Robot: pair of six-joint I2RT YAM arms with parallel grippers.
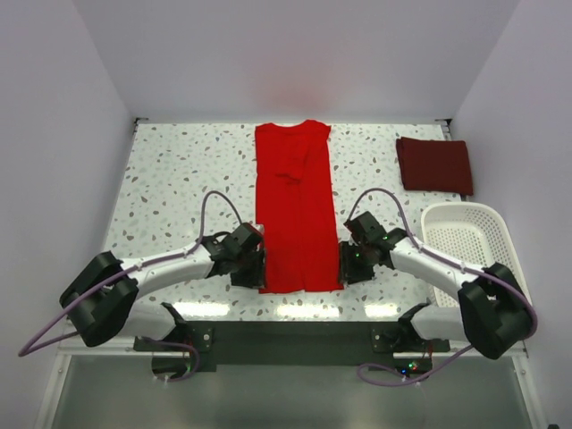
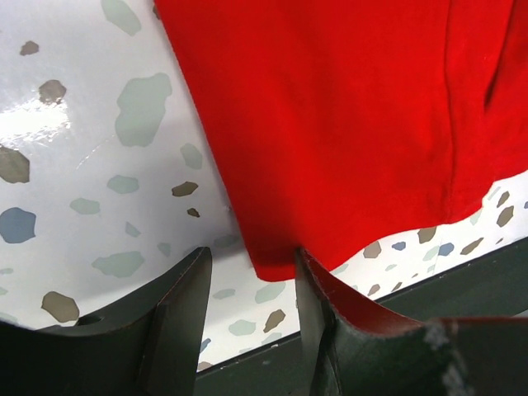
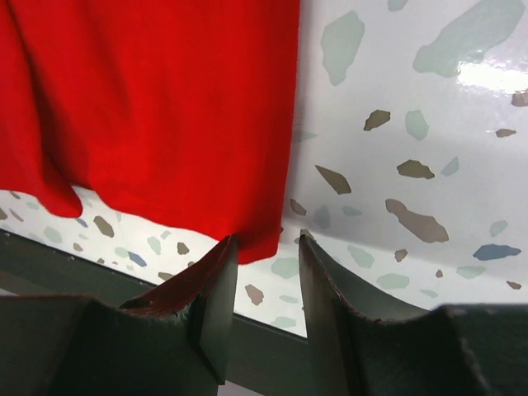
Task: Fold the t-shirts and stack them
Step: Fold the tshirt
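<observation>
In the middle of the speckled terrazzo-patterned table [image 1: 170, 179], the bright red short-sleeved cloth t-shirt [image 1: 297, 210] is laid out as a long narrow strip (collar at the far edge, hem towards the arms' bases), with its sides turned in. At the far right, the dark maroon cloth t-shirt [image 1: 434, 164] is seen folded into a compact rectangle, well apart from the red one. The white plastic slatted basket [image 1: 460, 209] is placed just nearer than it.

The lengthwise fold of the red shirt is judged to be done, and the crosswise fold is taken to be the step in hand. The left gripper [image 1: 257, 268] is set at the near left corner of the hem and the right gripper [image 1: 347, 266] at the near right corner. In each wrist view the jaws are shown parted, with a corner of red cloth at the mouth of the gap. No cloth is pinched yet, and whether any finger is touching the fabric cannot be told.

For the next move, both corners would need to be caught through all layers and the jaws closed together. The hem would then have to be lifted evenly and carried towards the collar, so that the strip is halved without skew. Stacking with the maroon shirt is left for afterwards.
</observation>
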